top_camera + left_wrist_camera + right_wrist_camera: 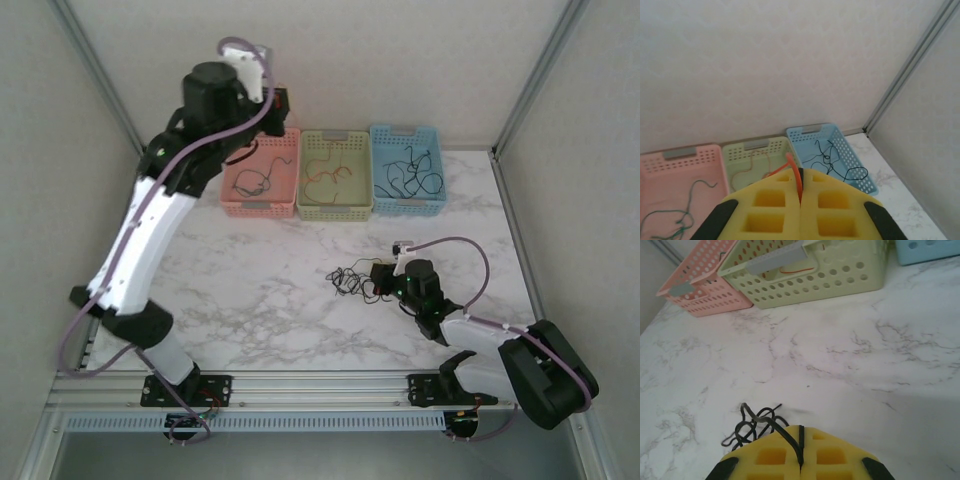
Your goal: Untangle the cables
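Top external view: three baskets stand side by side at the far edge of the marble tabletop (250, 290): a pink basket (262, 207), a green basket (335, 210) and a blue basket (408, 205). The cables are thin, limp wires lying in loose curls. A green cable (675, 220) lies in the pink basket, red-orange cables (330, 178) lie in the green one, and black cables (410, 175) lie in the blue one. How many strands each basket holds cannot be counted.

A small black tangle (350, 280) lies on the bare tabletop, well apart from the baskets. The right pincer (801, 429) sits low at this tangle, its two yellow pads pressed together on one black strand that runs into the seam between them. The rest of the tangle bunches just to the left of the pads.

The left pincer (801, 175) hangs high above the baskets, clenched on a single red-orange cable (792, 165) that pokes up from between its pads.
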You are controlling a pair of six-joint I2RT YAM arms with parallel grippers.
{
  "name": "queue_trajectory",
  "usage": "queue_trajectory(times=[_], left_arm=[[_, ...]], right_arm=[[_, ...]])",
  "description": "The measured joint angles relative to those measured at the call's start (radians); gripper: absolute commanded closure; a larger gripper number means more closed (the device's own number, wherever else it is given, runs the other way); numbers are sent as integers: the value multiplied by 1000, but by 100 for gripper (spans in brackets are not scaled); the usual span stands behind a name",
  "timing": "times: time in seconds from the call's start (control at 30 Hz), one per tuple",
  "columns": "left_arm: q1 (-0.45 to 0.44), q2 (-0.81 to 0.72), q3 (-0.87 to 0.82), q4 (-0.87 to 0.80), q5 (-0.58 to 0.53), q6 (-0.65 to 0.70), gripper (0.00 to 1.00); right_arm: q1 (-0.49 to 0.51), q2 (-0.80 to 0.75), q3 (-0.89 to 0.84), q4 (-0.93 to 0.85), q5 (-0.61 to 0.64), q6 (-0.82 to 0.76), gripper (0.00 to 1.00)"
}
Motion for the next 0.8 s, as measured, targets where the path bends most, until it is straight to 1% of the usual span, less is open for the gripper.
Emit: queue_trajectory(times=[0.2,0.37,0.53,0.8], left_arm=[[16,246,205,-15,89,-28,100],[26,385,351,-17,118,-38,100],[52,461,388,8,140,-59,100],[95,586,396,29,148,-88,100]], right_arm=[[-2,8,-3,14,23,39,100],[-3,25,-3,16,25,56,100],[-3,25,-3,26,26,60,100],[-5,25,-3,30,26,67,100]])
